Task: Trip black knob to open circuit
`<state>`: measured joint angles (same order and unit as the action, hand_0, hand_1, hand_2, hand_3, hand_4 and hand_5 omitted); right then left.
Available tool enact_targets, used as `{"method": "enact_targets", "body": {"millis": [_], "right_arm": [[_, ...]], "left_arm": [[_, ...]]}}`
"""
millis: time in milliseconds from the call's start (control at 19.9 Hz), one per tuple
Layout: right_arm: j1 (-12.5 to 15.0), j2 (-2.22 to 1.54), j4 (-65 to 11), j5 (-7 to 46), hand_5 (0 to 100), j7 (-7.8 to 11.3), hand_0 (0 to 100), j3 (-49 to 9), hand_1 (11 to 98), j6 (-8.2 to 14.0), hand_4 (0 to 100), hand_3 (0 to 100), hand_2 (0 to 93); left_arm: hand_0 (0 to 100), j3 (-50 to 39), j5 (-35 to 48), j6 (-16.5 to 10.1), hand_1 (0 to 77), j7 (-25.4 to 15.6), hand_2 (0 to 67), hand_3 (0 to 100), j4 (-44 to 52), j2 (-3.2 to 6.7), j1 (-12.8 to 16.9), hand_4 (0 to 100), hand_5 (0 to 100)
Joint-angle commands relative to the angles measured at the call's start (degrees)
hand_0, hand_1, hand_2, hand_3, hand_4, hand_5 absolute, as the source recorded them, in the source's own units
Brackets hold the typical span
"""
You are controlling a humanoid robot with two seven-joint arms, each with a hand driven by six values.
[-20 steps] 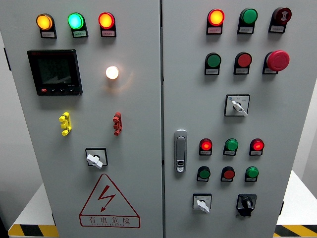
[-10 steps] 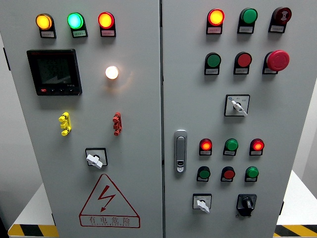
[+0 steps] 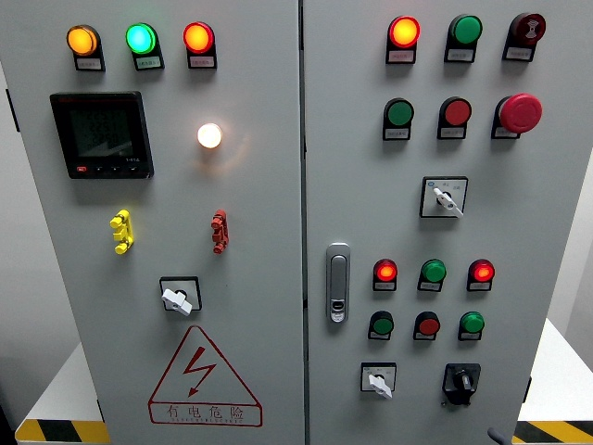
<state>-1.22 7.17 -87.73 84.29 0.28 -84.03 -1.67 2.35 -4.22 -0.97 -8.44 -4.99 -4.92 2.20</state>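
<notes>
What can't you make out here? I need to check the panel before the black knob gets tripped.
- Head view: labels under the lamps and buttons, e.g., too small to read.
- Meter screen: dark, readout illegible.
- Black knob: its position markings too small to tell.
- One gripper at the bottom edge: cut off, only its tip in view.
- Other hand: not in view.

Black knob low on the right cabinet door

The black knob (image 3: pixel 460 380) sits on a dark square plate in the bottom row of the grey right-hand door, its ridged grip standing roughly upright, with nothing touching it.
</notes>
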Motion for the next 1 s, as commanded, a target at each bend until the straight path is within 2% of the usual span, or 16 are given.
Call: {"method": "enact_targets", "body": {"millis": [0,553,954], "right_arm": [[-1.0,0.03,0.0,0.3,87,-0.11,82,0.4,44.8,0.0,79,79,4.1],[-4.8,0.03,3.0,0.4,88,-0.28,83,0.1,44.6,0.0,79,80,3.9],[-8.6,0.03,6.3,0.4,88,-0.28,84,-0.5,44.1,0.1,78,80,3.8]], "left_arm": [[0,0.0,0.0,0.0,3.5,0.0,12.7,21,0.1,0.0,0.0,7,2],[0,0.0,0.0,0.0,3.5,0.0,12.6,21,0.0,0.0,0.0,7,2],[0,0.0,0.0,0.0,3.4,0.0,12.6,21,0.1,0.0,0.0,7,2]]}}
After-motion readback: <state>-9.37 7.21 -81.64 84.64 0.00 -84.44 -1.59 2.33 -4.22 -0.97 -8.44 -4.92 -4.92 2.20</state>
